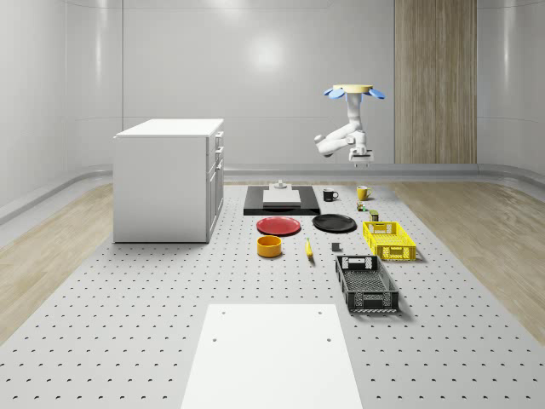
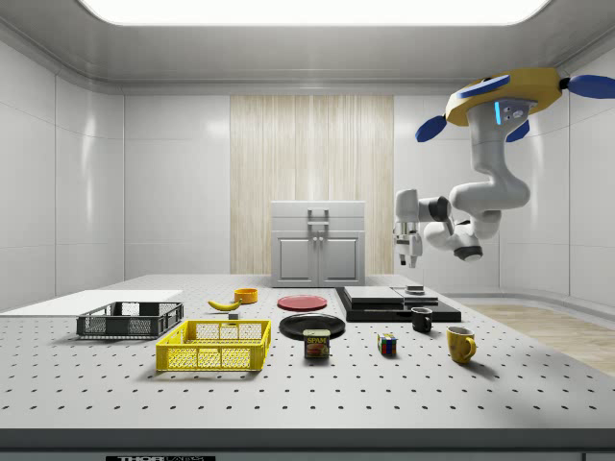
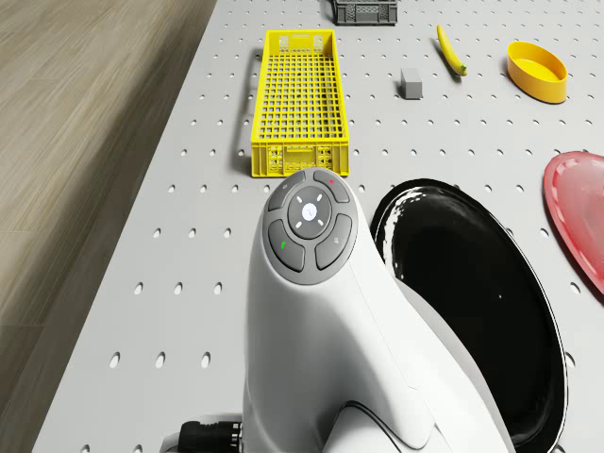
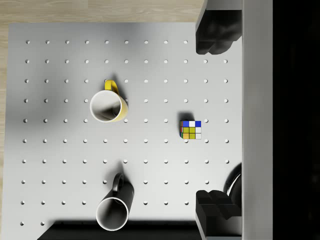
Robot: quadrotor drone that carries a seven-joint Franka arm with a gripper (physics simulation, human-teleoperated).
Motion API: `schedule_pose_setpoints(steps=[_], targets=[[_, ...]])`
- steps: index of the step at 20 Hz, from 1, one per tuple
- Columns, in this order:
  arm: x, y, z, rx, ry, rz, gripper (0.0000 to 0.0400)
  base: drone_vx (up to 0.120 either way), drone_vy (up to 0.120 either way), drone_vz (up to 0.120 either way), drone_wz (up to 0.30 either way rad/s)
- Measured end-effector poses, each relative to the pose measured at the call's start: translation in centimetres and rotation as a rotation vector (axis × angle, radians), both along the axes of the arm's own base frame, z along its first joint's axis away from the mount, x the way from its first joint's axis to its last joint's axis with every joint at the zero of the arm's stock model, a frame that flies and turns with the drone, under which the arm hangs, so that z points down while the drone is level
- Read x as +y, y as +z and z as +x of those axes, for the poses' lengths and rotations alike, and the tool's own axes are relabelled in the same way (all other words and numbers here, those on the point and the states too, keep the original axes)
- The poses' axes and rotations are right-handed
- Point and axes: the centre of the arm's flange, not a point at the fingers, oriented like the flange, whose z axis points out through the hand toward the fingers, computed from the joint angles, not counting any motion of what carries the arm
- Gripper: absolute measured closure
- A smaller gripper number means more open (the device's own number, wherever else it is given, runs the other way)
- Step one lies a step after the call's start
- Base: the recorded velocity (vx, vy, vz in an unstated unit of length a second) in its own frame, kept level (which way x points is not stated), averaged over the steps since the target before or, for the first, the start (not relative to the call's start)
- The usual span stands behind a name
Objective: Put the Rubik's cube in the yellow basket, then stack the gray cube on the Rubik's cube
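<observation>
The perforated table (image 1: pixel 128 332) carries everything. The drone (image 2: pixel 504 94) hovers high above its far end in the whole-scene view, over the ground where the mugs stand, with the arm (image 2: pixel 480 206) hanging folded beneath it. The gripper (image 2: pixel 408 252) points down well above the surface; in the wrist view its fingers (image 4: pixel 212 35) stand wide apart, holding nothing.

The yellow basket (image 1: pixel 388 239) sits toward the whole-scene view's right, empty, with a black crate nearer the camera. The Rubik's cube (image 4: pixel 191 129) rests on the table between the fingers' line in the wrist view, apart from the yellow mug (image 4: pixel 106 106) and the black mug (image 4: pixel 113 210). The gray cube (image 3: pixel 411 82) lies beside the basket, near the banana (image 3: pixel 451 49).

The step in hand looks like the first one — the approach to the Rubik's cube, not yet grasped. Next calls for a descent with the open fingers centred over the cube — keeping wide of both mugs — then closing on its sides.
</observation>
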Motion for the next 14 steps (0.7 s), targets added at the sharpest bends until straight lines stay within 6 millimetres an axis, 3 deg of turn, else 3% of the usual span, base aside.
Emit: schedule_pose_setpoints(steps=[11, 14], targets=[[-0.16, -0.01, 0.0, 0.001, 0.0, -0.016, 0.0, 0.0, 0.0, -0.12, 0.0], [-0.17, -0.01, 0.0, 0.001, 0.0, -0.017, 0.0, 0.093, 0.0, -0.12, 0.0]])
